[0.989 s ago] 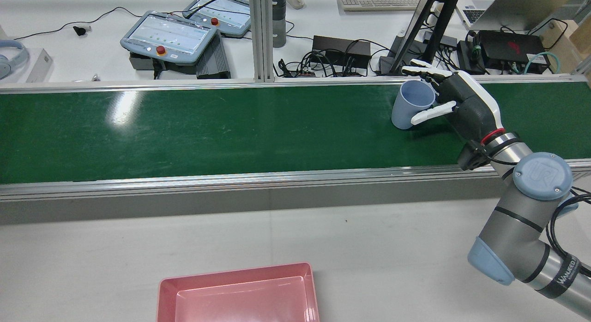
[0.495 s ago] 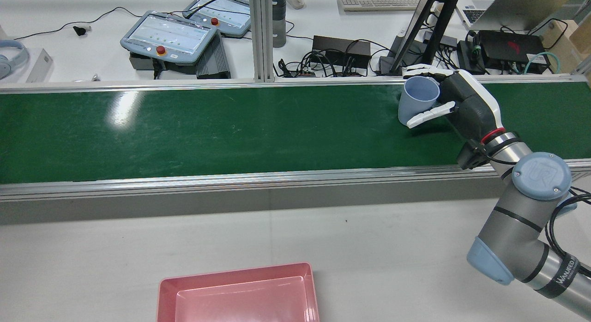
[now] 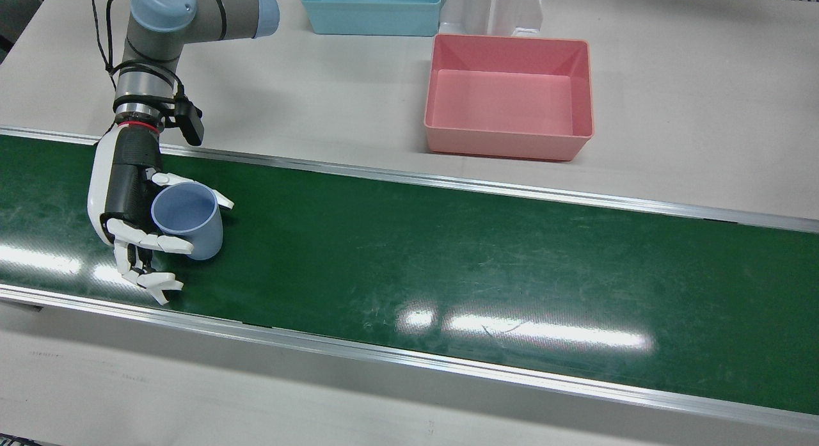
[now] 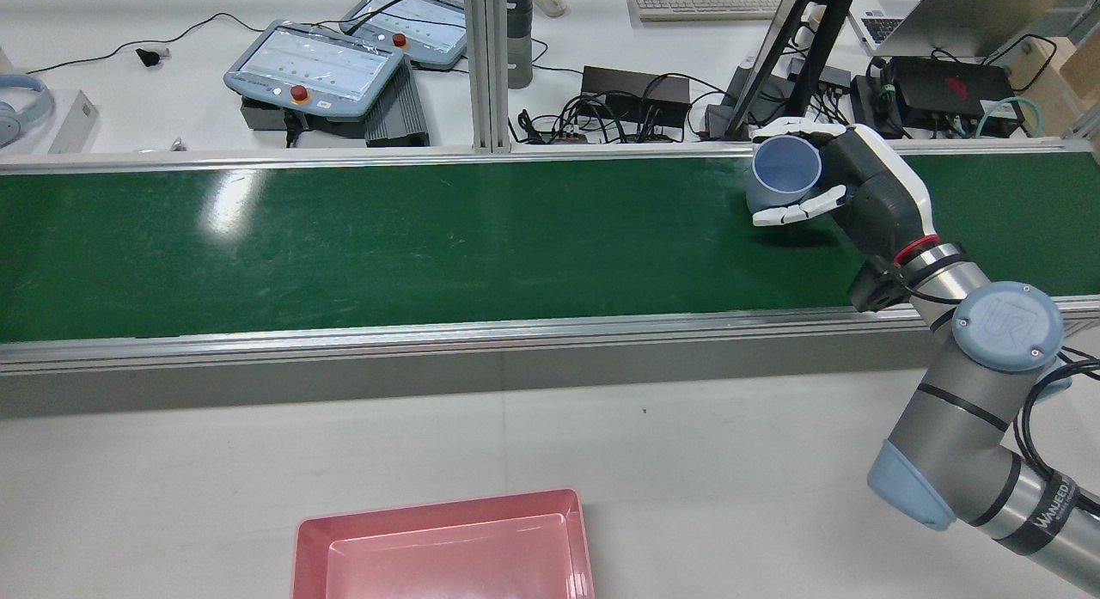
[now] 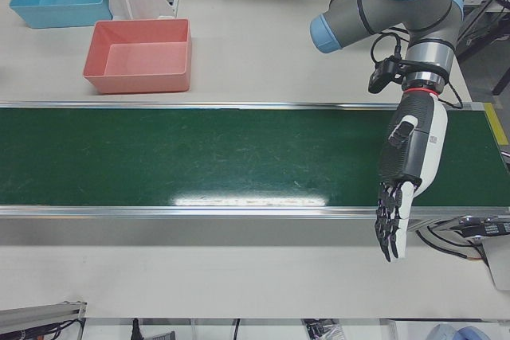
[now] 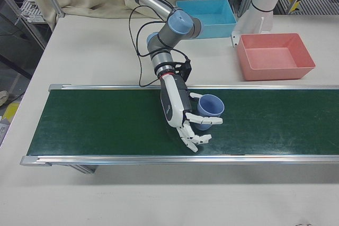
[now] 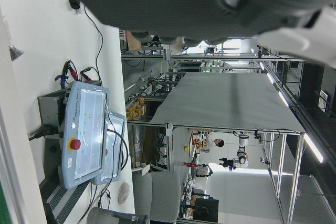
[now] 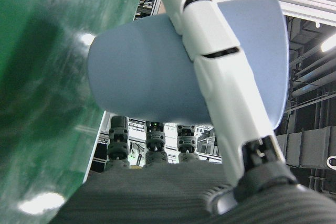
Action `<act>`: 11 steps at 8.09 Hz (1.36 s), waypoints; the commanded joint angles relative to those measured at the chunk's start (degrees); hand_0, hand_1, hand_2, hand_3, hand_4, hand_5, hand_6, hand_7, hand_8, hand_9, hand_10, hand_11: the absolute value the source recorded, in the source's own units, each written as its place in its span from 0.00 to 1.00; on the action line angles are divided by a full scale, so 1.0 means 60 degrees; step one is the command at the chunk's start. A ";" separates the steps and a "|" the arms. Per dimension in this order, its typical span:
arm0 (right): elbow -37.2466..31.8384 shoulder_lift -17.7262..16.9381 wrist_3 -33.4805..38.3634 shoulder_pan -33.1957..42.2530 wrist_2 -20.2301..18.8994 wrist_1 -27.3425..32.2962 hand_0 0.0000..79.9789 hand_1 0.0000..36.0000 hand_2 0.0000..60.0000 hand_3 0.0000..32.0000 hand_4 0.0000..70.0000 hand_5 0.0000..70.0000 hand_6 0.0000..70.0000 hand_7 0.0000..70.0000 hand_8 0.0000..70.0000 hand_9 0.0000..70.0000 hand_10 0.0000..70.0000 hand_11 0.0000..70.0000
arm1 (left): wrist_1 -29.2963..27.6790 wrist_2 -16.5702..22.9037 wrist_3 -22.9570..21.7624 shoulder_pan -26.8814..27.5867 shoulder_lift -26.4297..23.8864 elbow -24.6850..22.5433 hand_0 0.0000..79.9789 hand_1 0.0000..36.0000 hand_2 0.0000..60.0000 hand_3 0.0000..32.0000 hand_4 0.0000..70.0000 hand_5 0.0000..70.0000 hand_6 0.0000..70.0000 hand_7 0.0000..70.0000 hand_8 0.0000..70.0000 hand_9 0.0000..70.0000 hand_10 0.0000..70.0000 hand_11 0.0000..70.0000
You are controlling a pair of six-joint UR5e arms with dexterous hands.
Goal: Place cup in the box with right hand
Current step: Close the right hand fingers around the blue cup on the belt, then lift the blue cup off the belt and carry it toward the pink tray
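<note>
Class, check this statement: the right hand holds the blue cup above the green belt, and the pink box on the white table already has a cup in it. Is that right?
Not quite. The right hand does hold the blue cup above the green belt, but the pink box on the white table is empty, as the front view shows.

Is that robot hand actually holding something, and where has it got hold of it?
Yes. The right hand holds a light blue cup by its side wall, fingers wrapped around the body just below the rim, above the green belt. The left hand holds nothing.
</note>
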 commanded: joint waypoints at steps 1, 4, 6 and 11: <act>0.0741 0.0032 0.0009 0.0014 0.0172 -0.0058 1.00 1.00 1.00 0.00 1.00 0.22 0.23 0.71 0.32 0.53 0.16 0.29 | 0.0000 0.0000 0.0000 0.0000 0.0000 0.0000 0.00 0.00 0.00 0.00 0.00 0.00 0.00 0.00 0.00 0.00 0.00 0.00; 0.1635 0.0791 -0.0006 -0.0291 0.0494 -0.0320 1.00 1.00 1.00 0.00 1.00 0.22 0.23 0.73 0.31 0.52 0.15 0.28 | 0.0014 0.0000 0.0000 0.0000 0.0000 0.0000 0.00 0.00 0.00 0.00 0.00 0.00 0.00 0.00 0.00 0.00 0.00 0.00; 0.2178 0.1086 -0.0006 -0.1313 0.0788 -0.0512 1.00 1.00 1.00 0.00 1.00 0.22 0.23 0.75 0.31 0.52 0.15 0.28 | 0.0015 0.0000 0.0000 0.0014 0.0000 0.0000 0.00 0.00 0.00 0.00 0.00 0.00 0.00 0.00 0.00 0.00 0.00 0.00; 0.4257 0.0404 -0.1068 -0.4424 0.1288 -0.1113 1.00 1.00 1.00 0.00 1.00 0.21 0.23 0.73 0.28 0.48 0.13 0.24 | 0.0000 0.0000 0.0000 0.0000 0.0000 0.0000 0.00 0.00 0.00 0.00 0.00 0.00 0.00 0.00 0.00 0.00 0.00 0.00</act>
